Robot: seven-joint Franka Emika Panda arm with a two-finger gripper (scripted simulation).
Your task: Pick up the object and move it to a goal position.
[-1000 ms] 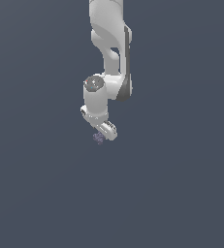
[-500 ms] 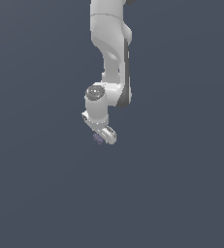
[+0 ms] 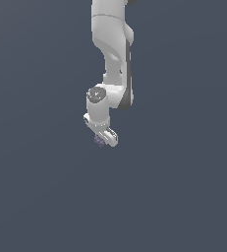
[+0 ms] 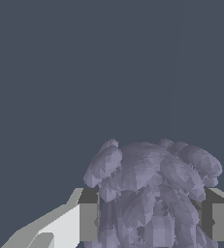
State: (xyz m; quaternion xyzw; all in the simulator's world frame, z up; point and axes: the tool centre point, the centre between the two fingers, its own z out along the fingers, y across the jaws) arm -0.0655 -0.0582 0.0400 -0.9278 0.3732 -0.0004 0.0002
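Wrist view shows the gripper (image 4: 150,220) straddling the object (image 4: 150,193), a lumpy purple-grey clump, one finger (image 4: 87,220) on either flank; whether they grip yet cannot be told. A sound pick likely needs a centred, firm squeeze, then a straight lift.

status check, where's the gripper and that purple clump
Gripper down low, fingers either side of the purple clump. Firm grip unconfirmed. Nothing else in view.
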